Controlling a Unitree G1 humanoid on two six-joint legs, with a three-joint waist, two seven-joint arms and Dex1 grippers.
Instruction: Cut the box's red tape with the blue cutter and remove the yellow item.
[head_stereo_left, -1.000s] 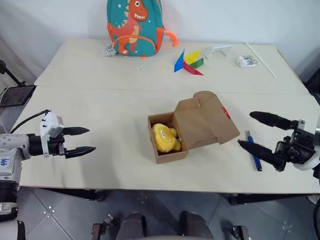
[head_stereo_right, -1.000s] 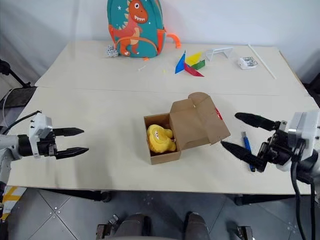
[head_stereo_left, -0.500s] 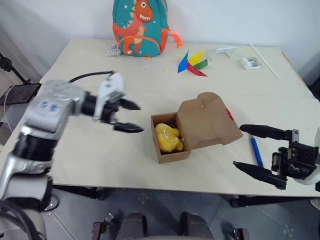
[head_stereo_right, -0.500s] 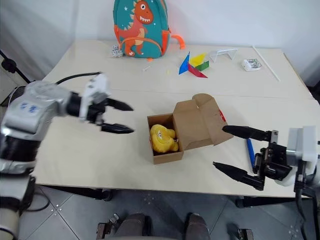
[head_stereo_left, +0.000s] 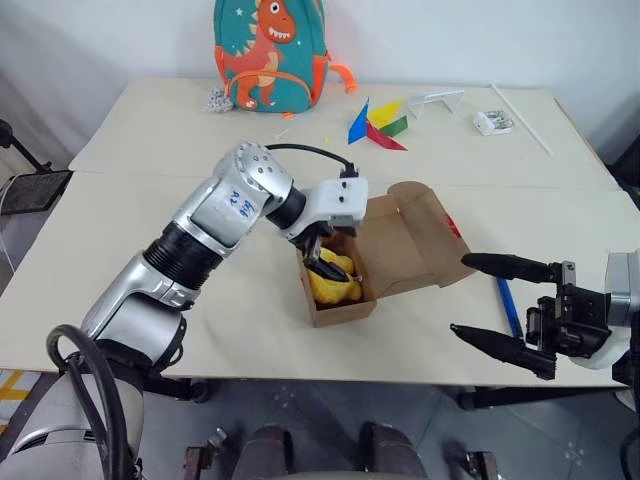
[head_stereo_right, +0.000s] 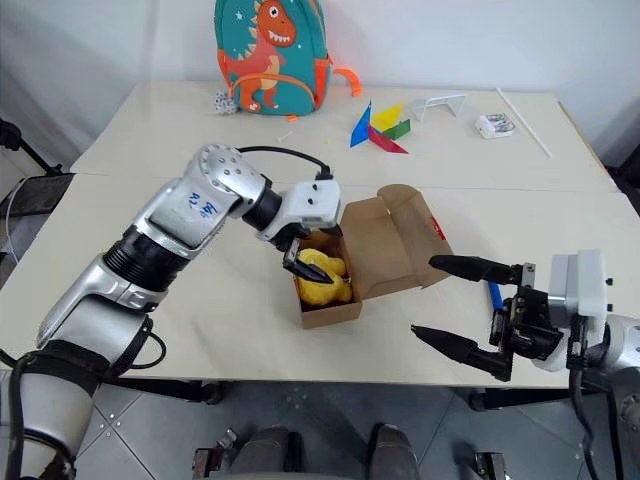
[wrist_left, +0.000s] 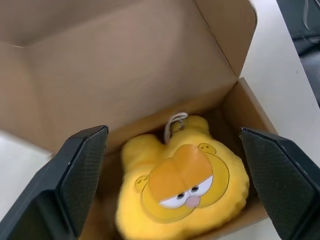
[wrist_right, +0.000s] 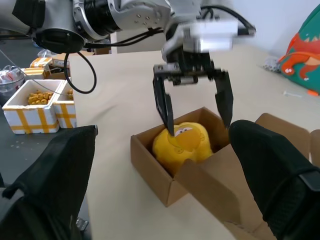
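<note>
two wide-spread fingers of your left gripper (wrist_right: 194, 102) straddle the yellow garfield plush (wrist_left: 182, 190) inside the open box (head_stereo_left: 400, 245), ready to close and lift it out; your right gripper (head_stereo_left: 500, 305) waits open and empty beside the blue cutter (head_stereo_left: 505, 300) on the table (head_stereo_left: 150, 180)

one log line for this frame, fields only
stage: reach for toy | left gripper: open, straddling yellow item in open box | right gripper: open, empty | blue cutter: on table
</note>
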